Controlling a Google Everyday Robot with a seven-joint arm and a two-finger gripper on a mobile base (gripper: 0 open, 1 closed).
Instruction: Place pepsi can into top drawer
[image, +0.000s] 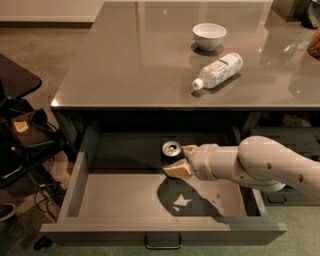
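Note:
The top drawer (120, 192) is pulled out wide below the grey counter, its dark pull handle (162, 243) at the front. The pepsi can (171, 151), dark with a silver top, is upright inside the drawer near its back middle. My gripper (181, 160) reaches in from the right on the white arm (260, 162), its tan fingers (177, 170) shut on the can from either side. The can's lower part is hidden behind the fingers, so I cannot tell whether it rests on the drawer floor.
On the counter (130, 65) lie a white plastic bottle (218, 70) on its side and a white bowl (209, 36). A black chair with cables (22, 135) stands at the left. Narrower grey drawers (280, 137) are at the right behind the arm.

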